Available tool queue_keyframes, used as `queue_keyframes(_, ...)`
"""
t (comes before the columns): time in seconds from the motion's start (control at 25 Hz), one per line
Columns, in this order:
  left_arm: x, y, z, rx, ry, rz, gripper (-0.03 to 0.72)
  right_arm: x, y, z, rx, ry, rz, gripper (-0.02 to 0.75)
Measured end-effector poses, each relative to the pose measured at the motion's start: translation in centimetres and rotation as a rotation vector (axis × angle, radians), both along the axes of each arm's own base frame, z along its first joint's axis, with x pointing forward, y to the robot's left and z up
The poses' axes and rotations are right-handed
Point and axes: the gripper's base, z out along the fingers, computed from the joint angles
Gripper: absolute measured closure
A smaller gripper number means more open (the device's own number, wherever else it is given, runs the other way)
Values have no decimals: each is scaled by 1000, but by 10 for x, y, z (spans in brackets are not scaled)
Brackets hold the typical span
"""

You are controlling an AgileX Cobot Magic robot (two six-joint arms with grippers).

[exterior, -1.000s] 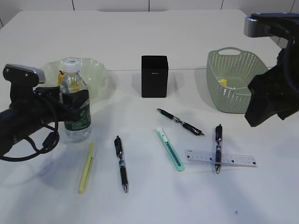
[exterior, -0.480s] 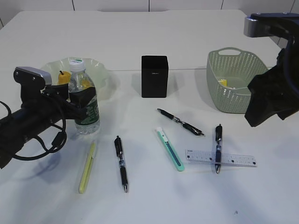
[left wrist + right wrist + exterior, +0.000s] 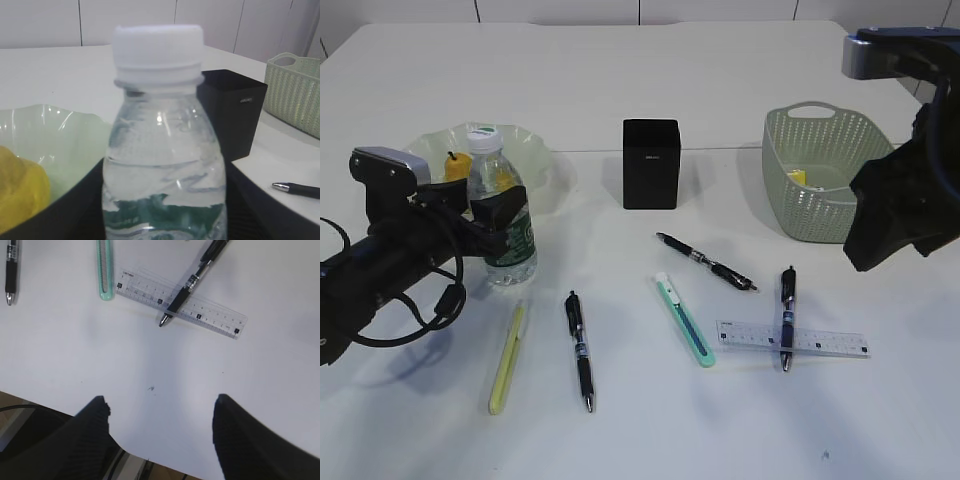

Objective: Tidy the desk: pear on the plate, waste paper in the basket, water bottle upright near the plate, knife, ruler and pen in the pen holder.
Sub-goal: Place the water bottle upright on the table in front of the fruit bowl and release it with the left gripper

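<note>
Left end effector (image 3: 498, 222) pinches green-labelled water bottle (image 3: 502, 222), writing unreadable; right end effector (image 3: 160, 415) spread

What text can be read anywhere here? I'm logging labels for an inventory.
Nothing reads clearly.
Pen holder: small pale logo, too blurred.
Water bottle: green label, print illegible.
Ruler: scale numbers, too small to read.
Pens: barrel markings unreadable.

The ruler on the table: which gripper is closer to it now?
Right. The right gripper hangs open above the table beside the ruler; the left gripper is far across the table, around the water bottle.
</note>
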Motion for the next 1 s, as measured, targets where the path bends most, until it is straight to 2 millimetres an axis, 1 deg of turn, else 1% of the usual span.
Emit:
queue_keyframes(0.16, 0, 1, 1, 4, 8, 9, 214, 0, 0, 0, 0, 0, 0, 255)
queue_keyframes(0.36, 0, 1, 6, 20, 23, 13, 181, 0, 0, 0, 0, 0, 0, 255)
queue_keyframes(0.52, -1, 2, 6, 40, 53, 14, 140, 0, 0, 0, 0, 0, 0, 255)
queue_keyframes(0.72, -1, 2, 21, 34, 18, 16, 110, 0, 0, 0, 0, 0, 0, 255)
queue_keyframes(1.0, -1, 2, 43, 20, -44, 16, 107, 0, 0, 0, 0, 0, 0, 255)
